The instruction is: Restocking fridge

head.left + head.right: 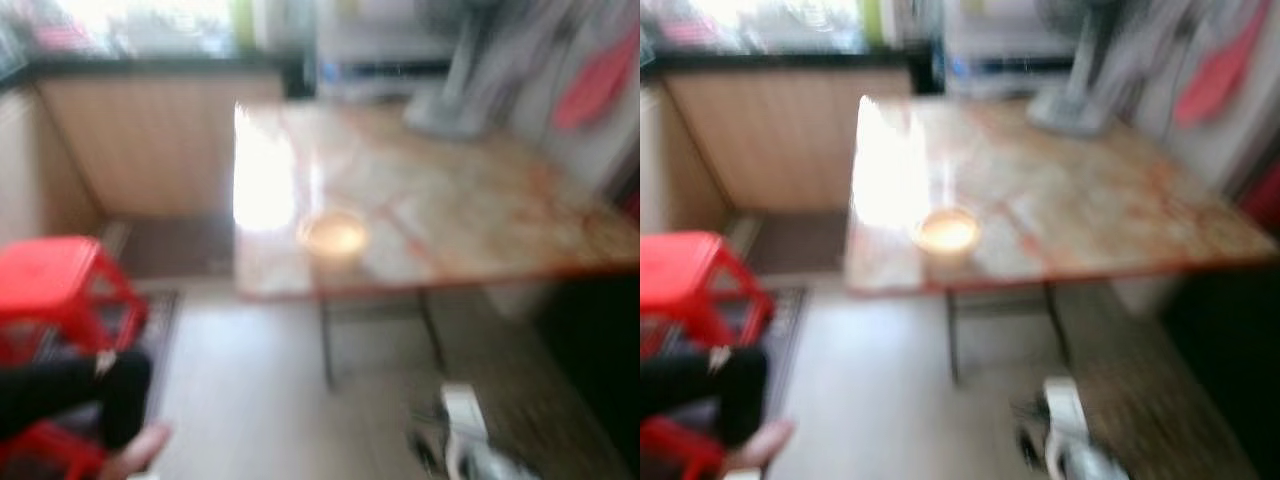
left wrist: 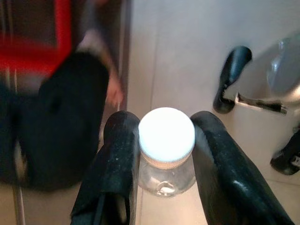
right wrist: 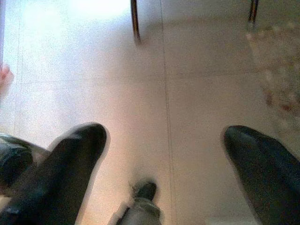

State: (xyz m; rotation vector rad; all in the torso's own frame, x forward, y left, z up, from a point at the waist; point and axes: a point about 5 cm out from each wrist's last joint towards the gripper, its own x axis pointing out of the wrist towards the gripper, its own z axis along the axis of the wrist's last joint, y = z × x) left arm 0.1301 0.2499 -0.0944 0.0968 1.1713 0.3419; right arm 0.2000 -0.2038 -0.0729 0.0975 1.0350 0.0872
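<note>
Ahead, the marble-patterned tabletop [image 1: 450, 200] spreads wide, mostly bare, with a small bowl [image 1: 333, 235] near its front edge and a fan base [image 1: 455, 110] at the far side. Thin metal legs [image 1: 326, 340] stand beneath it, with pale floor [image 1: 250, 390] open between and in front of them. To the left, a red stool [image 1: 60, 285] and a seated person's dark-clad leg [image 1: 80, 395] and bare foot [image 1: 135, 452] close off that side. A wooden cabinet [image 1: 150, 140] blocks the far left corner.
</note>
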